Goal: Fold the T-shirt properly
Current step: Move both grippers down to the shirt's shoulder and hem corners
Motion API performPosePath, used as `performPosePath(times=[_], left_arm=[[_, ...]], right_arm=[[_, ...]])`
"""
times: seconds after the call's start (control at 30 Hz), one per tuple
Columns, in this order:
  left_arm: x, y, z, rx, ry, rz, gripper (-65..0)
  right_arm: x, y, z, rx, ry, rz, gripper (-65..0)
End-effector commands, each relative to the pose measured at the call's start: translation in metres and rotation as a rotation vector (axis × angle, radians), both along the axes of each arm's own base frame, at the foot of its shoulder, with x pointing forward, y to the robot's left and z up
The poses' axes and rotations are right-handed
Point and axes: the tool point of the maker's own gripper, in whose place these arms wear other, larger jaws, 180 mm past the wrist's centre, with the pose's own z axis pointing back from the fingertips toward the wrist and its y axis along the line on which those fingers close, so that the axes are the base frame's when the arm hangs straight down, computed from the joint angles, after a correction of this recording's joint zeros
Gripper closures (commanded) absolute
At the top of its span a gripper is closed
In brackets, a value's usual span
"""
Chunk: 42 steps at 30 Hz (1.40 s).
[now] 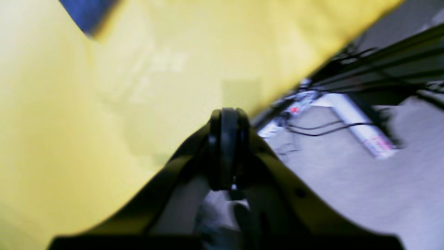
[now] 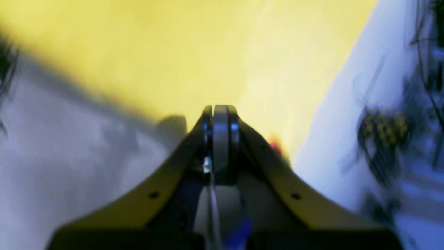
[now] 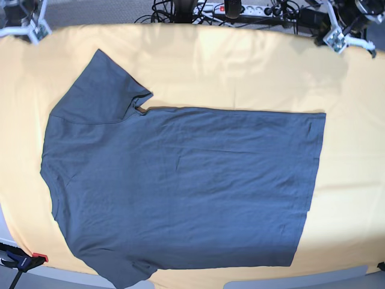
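The T-shirt (image 3: pixel 180 186) lies flat, collar left, hem right; both grippers apparently closed, empty.

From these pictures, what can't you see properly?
- Base view: both grippers appear only in part, at the top corners. The T-shirt has its lower sleeve cut off by the bottom edge.
- Left wrist view: blurred; the left gripper looks closed, over the yellow cloth.
- Right wrist view: blurred; the right gripper looks closed; clutter at right unreadable.

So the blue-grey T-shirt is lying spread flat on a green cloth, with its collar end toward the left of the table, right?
Not quite: the cloth under it is yellow-orange, not green, as the base view shows. The T-shirt does lie spread flat with its collar end toward the left.
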Motion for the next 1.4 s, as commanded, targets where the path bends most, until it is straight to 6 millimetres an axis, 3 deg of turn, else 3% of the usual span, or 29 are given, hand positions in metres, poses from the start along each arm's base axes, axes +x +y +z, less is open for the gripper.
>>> performPosePath(times=[0.0, 0.1, 0.3, 0.4, 0.43, 0.53, 0.6, 0.63, 0.77, 1.17, 1.37], left_arm=[[0.013, -0.003, 0.011, -0.002, -0.063, -0.033, 0.0], [0.043, 0.002, 0.024, 0.048, -0.181, -0.109, 0.0], [0.082, 0.023, 0.030, 0.073, -0.257, -0.289, 0.0], [0.100, 0.042, 0.033, 0.097, -0.268, -0.358, 0.0], [0.108, 0.049, 0.036, 0.098, -0.278, -0.367, -3.4], [0.128, 0.063, 0.048, 0.080, -0.302, -0.415, -22.1], [0.135, 0.069, 0.046, 0.107, -0.292, -0.465, -31.8], [0.139, 0.072, 0.043, 0.134, -0.283, -0.489, -34.4], [0.153, 0.076, 0.024, 0.231, -0.276, -0.536, -35.0], [0.156, 0.048, -0.050, 0.245, -0.199, -0.642, -34.9], [0.172, 0.037, -0.075, 0.264, -0.187, -0.670, -34.9]], right_arm=[[0.012, 0.009, 0.008, 0.035, -0.042, 0.033, 0.0], [0.039, 0.029, 0.016, 0.139, -0.096, 0.082, 0.0], [0.078, 0.043, 0.041, 0.234, -0.228, 0.106, 0.0], [0.083, 0.032, 0.030, 0.234, -0.209, 0.086, 0.0], [0.084, 0.029, 0.027, 0.232, -0.203, 0.076, 0.0], [0.084, 0.022, 0.019, 0.233, -0.187, 0.056, 0.0], [0.083, 0.023, 0.018, 0.247, -0.183, 0.051, 0.0], [0.083, 0.024, 0.018, 0.258, -0.182, 0.050, 0.0], [0.083, 0.027, 0.018, 0.285, -0.181, 0.047, 0.0], [0.082, 0.028, 0.018, 0.300, -0.176, 0.041, 0.0], [0.082, 0.028, 0.018, 0.300, -0.176, 0.041, 0.0]])
